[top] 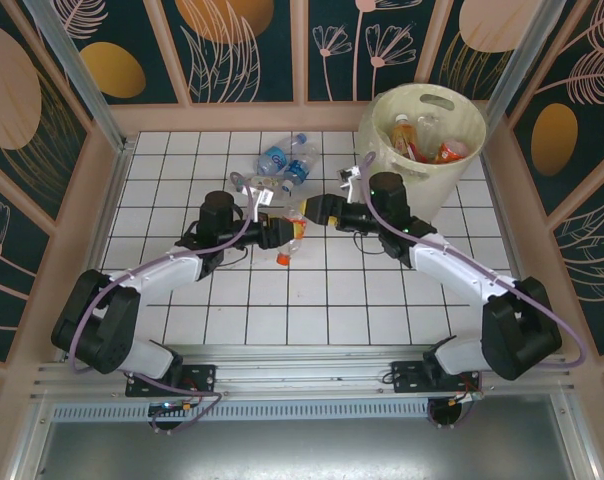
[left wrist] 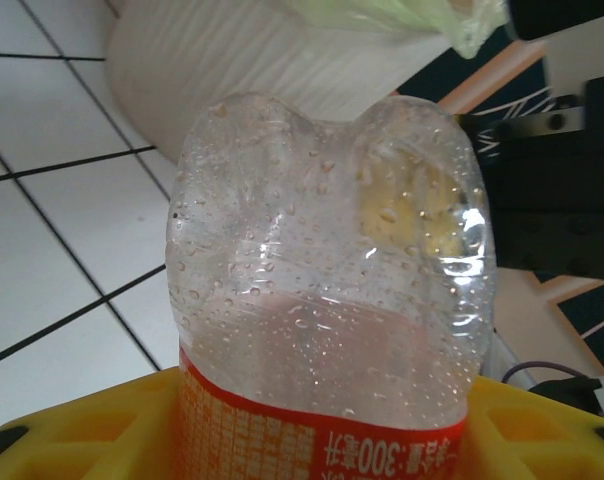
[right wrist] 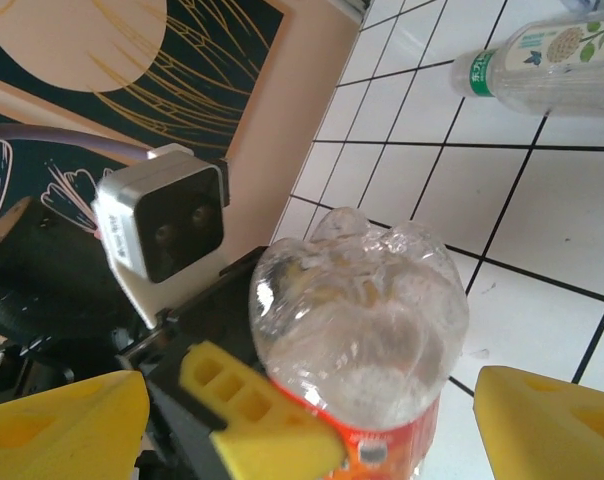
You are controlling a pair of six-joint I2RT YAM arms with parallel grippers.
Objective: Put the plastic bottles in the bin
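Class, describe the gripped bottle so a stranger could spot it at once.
Start at the cream bin in the far right corner, then look left to the tiled table's middle. There the left gripper clamps a clear bottle. Unlike the blue-labelled bottles lying beyond it, it has an orange label.

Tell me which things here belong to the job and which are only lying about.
Job: bin; bottles inside it; held orange-label bottle; loose bottles.
Not the job: tiled table; patterned walls.
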